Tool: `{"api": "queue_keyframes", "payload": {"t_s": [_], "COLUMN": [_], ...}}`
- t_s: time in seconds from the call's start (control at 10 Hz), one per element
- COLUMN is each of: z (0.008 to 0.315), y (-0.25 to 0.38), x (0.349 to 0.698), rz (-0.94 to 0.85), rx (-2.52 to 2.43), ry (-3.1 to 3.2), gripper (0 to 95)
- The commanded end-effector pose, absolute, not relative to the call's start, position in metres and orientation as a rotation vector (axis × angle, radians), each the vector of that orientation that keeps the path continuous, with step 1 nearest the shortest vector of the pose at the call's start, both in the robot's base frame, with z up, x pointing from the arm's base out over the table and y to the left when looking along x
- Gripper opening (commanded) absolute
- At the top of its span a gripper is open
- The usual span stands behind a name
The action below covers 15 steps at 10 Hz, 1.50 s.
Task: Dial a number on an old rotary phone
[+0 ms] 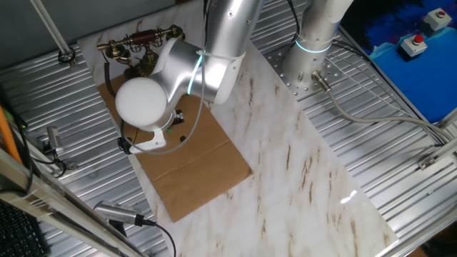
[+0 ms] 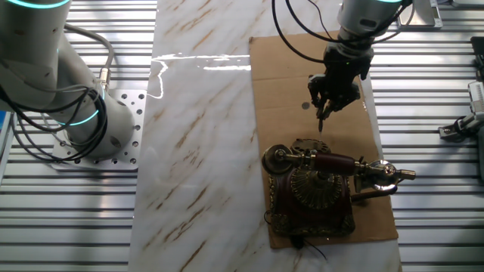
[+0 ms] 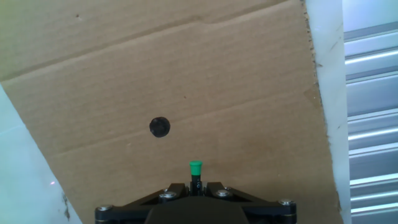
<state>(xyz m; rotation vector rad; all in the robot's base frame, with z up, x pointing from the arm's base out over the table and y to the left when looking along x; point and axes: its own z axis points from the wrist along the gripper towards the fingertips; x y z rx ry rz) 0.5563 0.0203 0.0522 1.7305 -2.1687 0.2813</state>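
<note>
Gripper (image 2: 324, 113) hangs over the brown cardboard sheet (image 2: 287, 83), fingers closed on a thin black stick (image 3: 196, 181) with a green tip (image 3: 196, 166). Hand view: stick sits clamped at the centre between the two finger bases, green tip pointing down at the cardboard, not touching it as far as can be told. Small dark round spot (image 3: 160, 127) on the cardboard, up and left of the tip in that view. Creases run across the sheet; its torn edge meets the white marble tabletop (image 3: 326, 37), ribbed metal surface beyond.

Other fixed view: stick tip points down toward the cardboard just short of the old rotary phone (image 2: 314, 193), apart from it. Phone stands at one end of the cardboard, dark red-brown body with gold trim, round dial facing up, handset (image 2: 336, 162) lying across the cradle with brass ends.

One fixed view: silver arm (image 1: 182, 71) hides most of the gripper and part of the phone; only the handset and upper part of the phone are seen, behind the arm.

Arm base (image 2: 83, 121) is bolted on the metal surface beside the marble slab, well apart from the phone.
</note>
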Motion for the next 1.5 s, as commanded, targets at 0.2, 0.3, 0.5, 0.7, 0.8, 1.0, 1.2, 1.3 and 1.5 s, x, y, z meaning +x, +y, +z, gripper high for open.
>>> {"api": "queue_keyframes", "payload": {"t_s": [0.2, 0.3, 0.5, 0.7, 0.8, 1.0, 1.2, 1.3, 1.5], "z": [0.052, 0.052, 0.051, 0.051, 0.052, 0.052, 0.051, 0.050, 0.050], "y": [0.022, 0.022, 0.019, 0.012, 0.011, 0.011, 0.010, 0.009, 0.009], "x": [0.556, 0.556, 0.557, 0.556, 0.556, 0.556, 0.556, 0.557, 0.558], "rz": [0.295, 0.322, 0.339, 0.335, 0.334, 0.337, 0.341, 0.339, 0.338], "rx": [1.713, 1.711, 1.707, 1.710, 1.706, 1.701, 1.706, 1.711, 1.713], "ry": [-2.161, -2.148, -2.142, -2.145, -2.149, -2.153, -2.152, -2.149, -2.150], "gripper": [0.0, 0.0, 0.0, 0.0, 0.0, 0.0, 0.0, 0.0, 0.0]}}
